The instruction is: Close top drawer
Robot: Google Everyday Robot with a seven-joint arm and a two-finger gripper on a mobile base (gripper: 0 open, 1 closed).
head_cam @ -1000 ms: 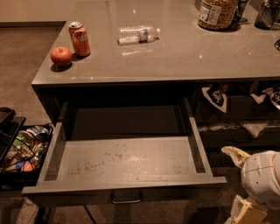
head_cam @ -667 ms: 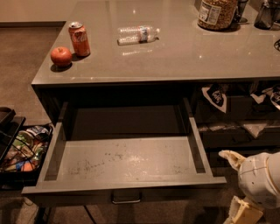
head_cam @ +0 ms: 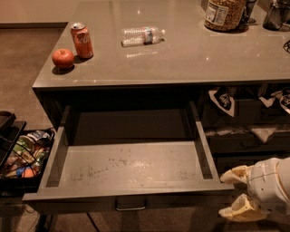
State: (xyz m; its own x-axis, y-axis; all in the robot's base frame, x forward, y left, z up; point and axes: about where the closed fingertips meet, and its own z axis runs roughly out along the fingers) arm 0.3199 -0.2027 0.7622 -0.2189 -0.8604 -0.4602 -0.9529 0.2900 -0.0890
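The top drawer (head_cam: 131, 164) is pulled far out from under the grey counter (head_cam: 181, 50). Its pale, speckled, scuffed floor is bare. Its flat front faces me along the bottom, with a small metal pull handle (head_cam: 131, 206) at the centre. My gripper (head_cam: 230, 195) is at the lower right, just off the drawer's front right corner. Its two cream fingers (head_cam: 235, 175) point left toward that corner and stand apart with nothing between them.
On the counter stand a red apple (head_cam: 63, 58), an orange soda can (head_cam: 82, 40), a lying water bottle (head_cam: 142, 36) and a jar (head_cam: 224, 13). A black bin of snack packets (head_cam: 22, 156) sits left of the drawer. Shelves with bags (head_cam: 253, 118) are at right.
My gripper has shifted a little to the left, closer to the drawer's front right corner. The drawer has not moved.
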